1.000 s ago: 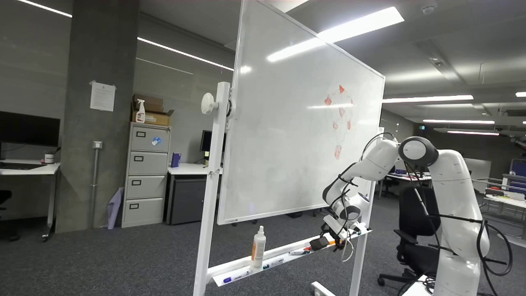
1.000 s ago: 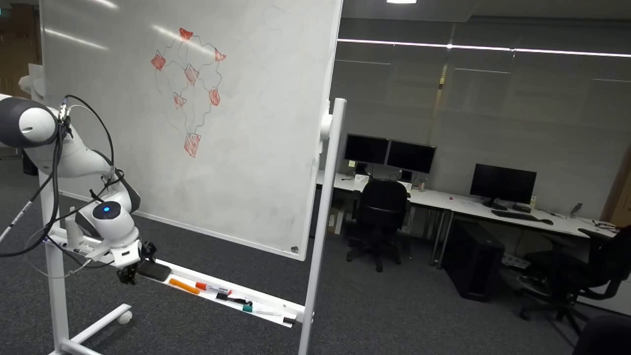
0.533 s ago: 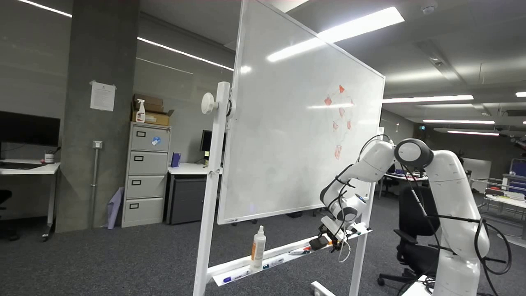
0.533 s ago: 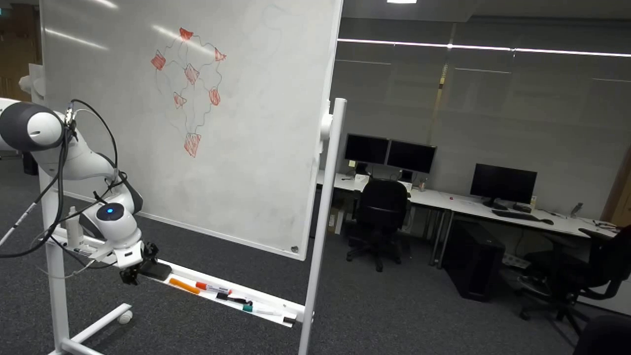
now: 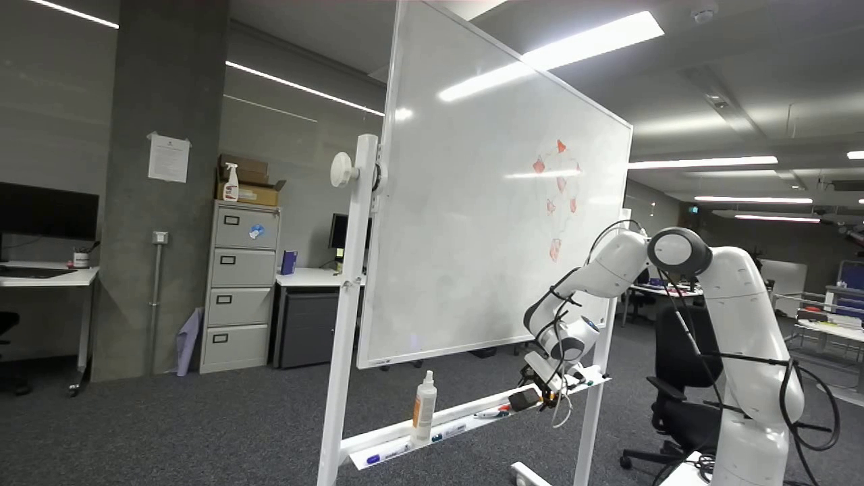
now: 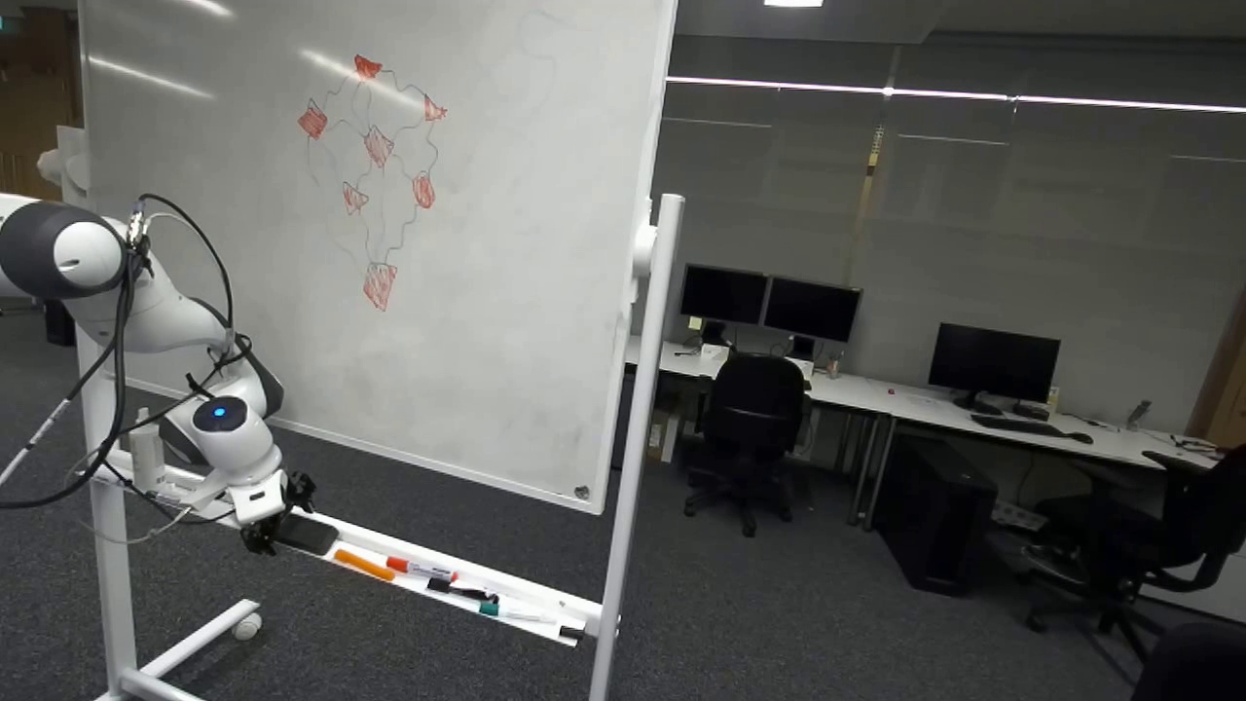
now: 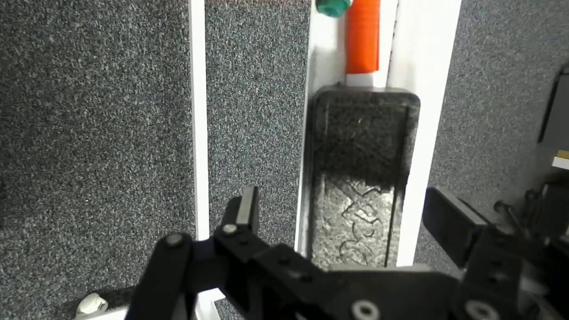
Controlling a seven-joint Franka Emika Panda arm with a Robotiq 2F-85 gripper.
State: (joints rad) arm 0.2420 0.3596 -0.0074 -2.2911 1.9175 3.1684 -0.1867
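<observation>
Bearing eraser (image 7: 363, 178): tray (image 7: 326, 55) above office carpet (image 5: 202, 432)

On the tray (image 7: 326, 58), the eraser (image 7: 361, 171) perhaps touches a marker (image 7: 362, 40).

End effector (image 6: 281, 514) nearer blk eraser (image 7: 364, 173) vs b4

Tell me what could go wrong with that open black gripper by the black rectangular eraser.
In the wrist view, the open black gripper appears to straddle the narrow white tray, so closing might pinch its rim. The red-and-white marker lies close to the black rectangular eraser, so a nudge could roll it off. A jolt might topple the tall white plastic bottle standing on the tray.
</observation>
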